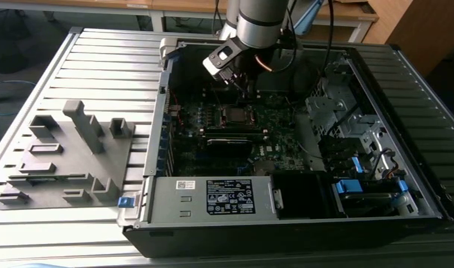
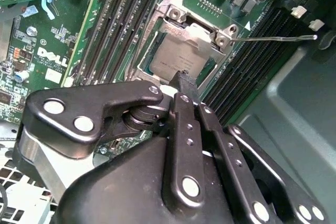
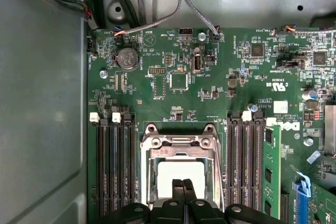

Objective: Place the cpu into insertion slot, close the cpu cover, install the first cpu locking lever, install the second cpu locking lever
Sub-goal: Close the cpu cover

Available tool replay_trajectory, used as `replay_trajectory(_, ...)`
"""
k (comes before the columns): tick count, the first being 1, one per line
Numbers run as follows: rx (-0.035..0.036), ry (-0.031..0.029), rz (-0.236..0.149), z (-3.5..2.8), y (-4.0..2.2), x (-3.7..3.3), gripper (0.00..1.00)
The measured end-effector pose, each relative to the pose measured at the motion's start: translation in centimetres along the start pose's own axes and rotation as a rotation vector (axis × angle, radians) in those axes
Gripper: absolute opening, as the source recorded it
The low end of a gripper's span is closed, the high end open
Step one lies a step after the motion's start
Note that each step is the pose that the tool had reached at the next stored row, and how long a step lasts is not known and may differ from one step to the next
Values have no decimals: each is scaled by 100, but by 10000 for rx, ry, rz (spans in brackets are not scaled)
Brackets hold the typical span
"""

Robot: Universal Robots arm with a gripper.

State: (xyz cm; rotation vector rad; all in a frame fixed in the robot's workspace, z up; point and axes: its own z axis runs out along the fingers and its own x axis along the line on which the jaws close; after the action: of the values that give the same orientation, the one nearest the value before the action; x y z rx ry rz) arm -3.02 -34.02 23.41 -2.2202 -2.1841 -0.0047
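Exterior view: your arm comes in from twelve o'clock over the open computer case, which lies on the slatted table; the gripper hangs inside the case, just at twelve o'clock of the insertion slot on the green motherboard; a grey fixture plate lies at nine o'clock of the case, the exterior view's left, well apart from your tool; the labelled power supply sits along the case's six o'clock edge. In both wrist views you see the cpu already seated in the slot, its dull silver top showing through the cut-out of the cpu cover, which lies around it; rows of black memory slots flank the socket on two sides. Your fingers are pressed together with nothing between them; their tips sit over the edge of the chip's top, and they may be touching it, though you cannot tell from these angles. In the second wrist view a thin locking lever juts out from a corner of the socket and stretches above the memory slots.
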Motion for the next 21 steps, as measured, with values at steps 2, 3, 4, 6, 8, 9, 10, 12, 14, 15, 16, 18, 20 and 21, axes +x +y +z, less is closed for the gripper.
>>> replay_trajectory(2,-1,-1,-1,0,0,0,11)
replay_trajectory(3,-1,-1,-1,0,-1,0,11)
replay_trajectory(4,0,-1,0,0,-1,0,11)
replay_trajectory(6,2,-3,-106,0,-1,-1,11)
replay_trajectory(8,7,-7,-358,0,-2,-1,11)
replay_trajectory(9,10,-10,-497,1,-2,-1,11)
replay_trajectory(10,13,-12,-655,1,-2,-1,11)
replay_trajectory(12,20,-17,-997,3,-2,-1,11)
replay_trajectory(14,28,-24,-1373,5,-1,-1,11)
replay_trajectory(15,33,-28,-1552,6,-1,-1,11)
replay_trajectory(16,36,-31,-1731,7,-1,-1,11)
replay_trajectory(18,44,-37,-2091,8,-1,-1,11)
replay_trajectory(20,51,-43,-2462,9,-1,-1,11)
replay_trajectory(21,55,-46,-2647,10,-1,-1,11)
